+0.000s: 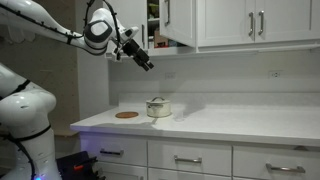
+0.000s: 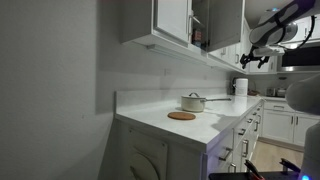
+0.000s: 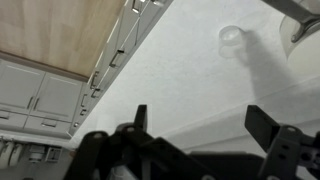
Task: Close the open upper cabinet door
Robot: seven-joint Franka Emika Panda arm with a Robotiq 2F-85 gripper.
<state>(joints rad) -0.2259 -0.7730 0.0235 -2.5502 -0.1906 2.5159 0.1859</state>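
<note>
My jaws look matt black. The bench (image 1: 230,122) is smooth and white. The pot (image 1: 158,107) is cream-white enamel; the round mat (image 1: 126,115) beside the pot looks matt brown, cork-like. Above the pot, the upper cabinet door (image 1: 178,20) is smooth white.

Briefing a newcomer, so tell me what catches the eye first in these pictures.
The robot's black hand hangs open in the air above the white counter. Higher up, the upper cabinet door stands ajar, and on the counter below sit a pot and a round brown mat.
</note>
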